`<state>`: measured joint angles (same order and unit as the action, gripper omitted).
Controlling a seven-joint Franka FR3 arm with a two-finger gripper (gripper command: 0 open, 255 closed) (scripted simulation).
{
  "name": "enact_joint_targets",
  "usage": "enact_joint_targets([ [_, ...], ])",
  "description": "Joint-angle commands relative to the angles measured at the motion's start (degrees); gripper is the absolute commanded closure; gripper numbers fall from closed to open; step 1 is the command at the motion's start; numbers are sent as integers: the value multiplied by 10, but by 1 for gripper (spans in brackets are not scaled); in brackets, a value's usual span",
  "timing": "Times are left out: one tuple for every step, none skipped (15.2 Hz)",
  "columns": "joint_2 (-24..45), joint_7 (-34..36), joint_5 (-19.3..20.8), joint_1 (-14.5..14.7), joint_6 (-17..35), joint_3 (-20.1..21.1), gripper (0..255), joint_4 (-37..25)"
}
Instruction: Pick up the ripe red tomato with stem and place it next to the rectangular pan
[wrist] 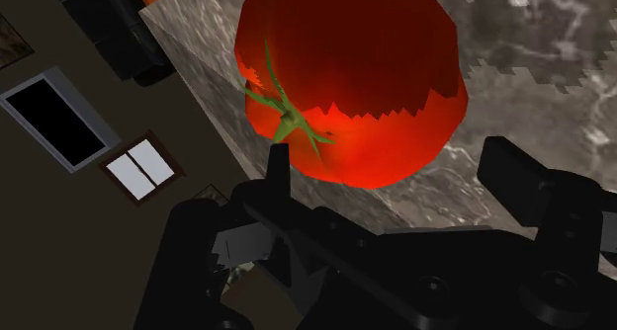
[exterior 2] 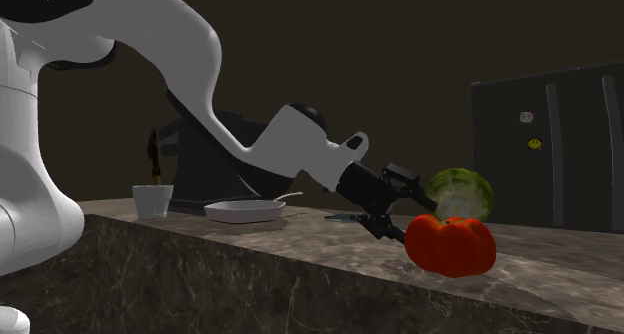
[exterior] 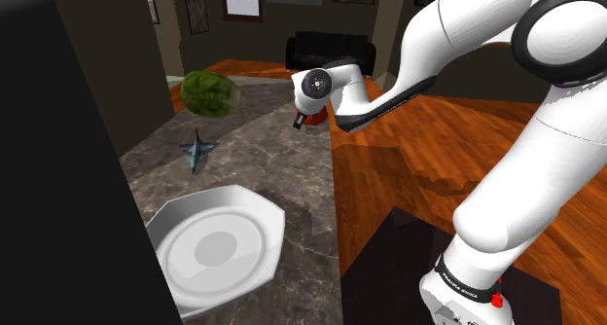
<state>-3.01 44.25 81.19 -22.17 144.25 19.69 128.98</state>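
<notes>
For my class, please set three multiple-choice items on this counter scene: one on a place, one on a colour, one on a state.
1. The tomato lies: A on a shelf; B on the counter near its edge; C on a chair.
2. The leafy head is: A purple; B white; C green.
3. The gripper is: A open; B shut on the tomato; C shut on nothing.
Key: B, stone lies beneath it; C, its leaves are green; A, the fingers stand apart beside the tomato.

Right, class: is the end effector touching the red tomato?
Cannot tell. In the wrist view the end effector is open; one finger stands clear of the tomato, the other overlaps its outline, hiding any gap.
</notes>
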Motion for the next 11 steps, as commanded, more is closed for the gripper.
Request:
enact_joint_targets([
  [1, 0, 0, 0, 0, 0, 0, 0],
  [1, 0, 0, 0, 0, 0, 0, 0],
  [0, 0, 0, 0, 0, 0, 0, 0],
  [0, 0, 0, 0, 0, 0, 255, 0],
  [0, 0, 0, 0, 0, 0, 255, 0],
  [0, 0, 0, 0, 0, 0, 255, 0],
  [1, 0, 0, 0, 0, 0, 255, 0],
  [1, 0, 0, 0, 0, 0, 255, -1],
  [0, 0, 0, 0, 0, 0, 255, 0],
  [0, 0, 0, 0, 0, 0, 255, 0],
  [0, 0, 0, 0, 0, 0, 255, 0],
])
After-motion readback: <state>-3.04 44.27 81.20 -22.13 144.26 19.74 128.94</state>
